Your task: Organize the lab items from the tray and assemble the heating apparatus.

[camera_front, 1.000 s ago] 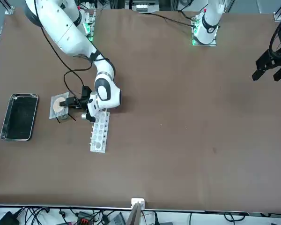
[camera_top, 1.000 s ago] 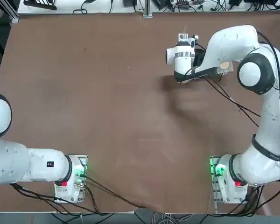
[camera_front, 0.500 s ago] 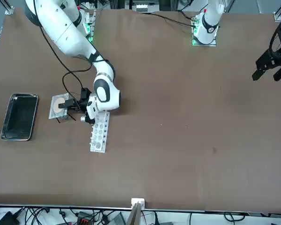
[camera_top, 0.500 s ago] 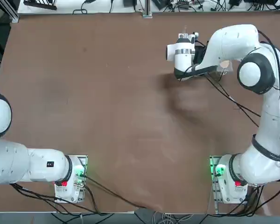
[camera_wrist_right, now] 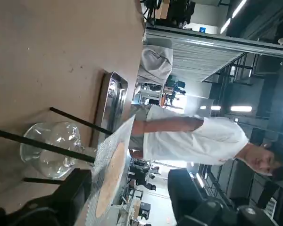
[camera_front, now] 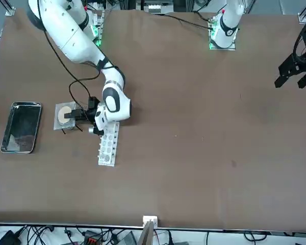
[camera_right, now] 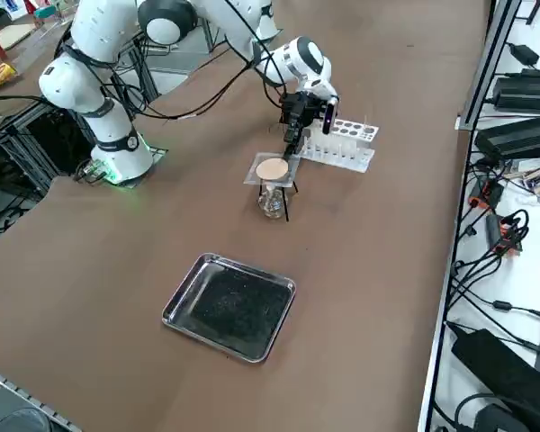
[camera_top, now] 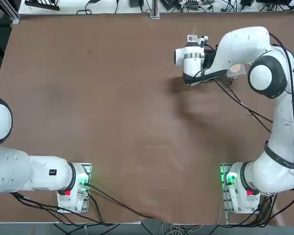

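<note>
The square grey mesh [camera_right: 272, 169] with its tan centre lies flat on the black wire ring stand [camera_right: 285, 205]. The small clear glass burner [camera_right: 271, 202] sits under it between the thin legs. My right gripper [camera_wrist_right: 132, 197] is level with the mesh edge [camera_wrist_right: 111, 172], which reaches in between the fingers [camera_wrist_right: 71, 192]. The jaws stand wide apart and open, with a clear gap on one side. In the front view the gripper [camera_front: 79, 115] is right beside the mesh [camera_front: 64, 115]. The shiny metal tray [camera_right: 229, 306] lies bare, a short way off.
A long white holed rack [camera_front: 108, 143] lies under my right wrist, beside the stand. A person in a white shirt [camera_wrist_right: 193, 139] stands beyond the table edge past the tray [camera_wrist_right: 111, 108]. Brown tabletop spreads wide toward the robot's left.
My right hand has shifted slightly next to the mesh and its jaws look wider. Mesh, stand and burner stay in place.
</note>
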### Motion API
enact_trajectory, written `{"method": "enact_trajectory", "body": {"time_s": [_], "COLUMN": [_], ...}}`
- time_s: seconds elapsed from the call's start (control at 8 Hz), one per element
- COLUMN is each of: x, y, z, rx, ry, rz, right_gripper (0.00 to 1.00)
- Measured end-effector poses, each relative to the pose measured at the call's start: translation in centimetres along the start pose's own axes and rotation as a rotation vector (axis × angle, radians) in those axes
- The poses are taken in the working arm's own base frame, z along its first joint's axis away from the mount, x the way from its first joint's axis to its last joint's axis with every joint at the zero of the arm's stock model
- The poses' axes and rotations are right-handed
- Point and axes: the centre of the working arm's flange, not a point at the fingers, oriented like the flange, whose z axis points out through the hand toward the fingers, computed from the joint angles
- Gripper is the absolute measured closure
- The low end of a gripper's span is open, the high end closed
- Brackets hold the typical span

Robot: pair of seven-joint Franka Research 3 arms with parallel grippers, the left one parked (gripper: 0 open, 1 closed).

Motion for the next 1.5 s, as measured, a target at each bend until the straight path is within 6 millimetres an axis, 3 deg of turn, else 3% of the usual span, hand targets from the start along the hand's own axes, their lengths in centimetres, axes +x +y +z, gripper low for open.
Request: {"method": "enact_trajectory", "body": {"time_s": [0.62, 1.25, 1.5], "x": [0.3, 0.3, -0.5], "y": [0.3, 3.3, 6.1], "z": [-0.4, -4.5, -6.3], "rx": [0.025, 0.189, 0.267], "ry": [-0.005, -0.059, -0.079], "rz": [-0.039, -0.076, -0.094], "right_gripper": [0.01, 0.01, 0.01]}}
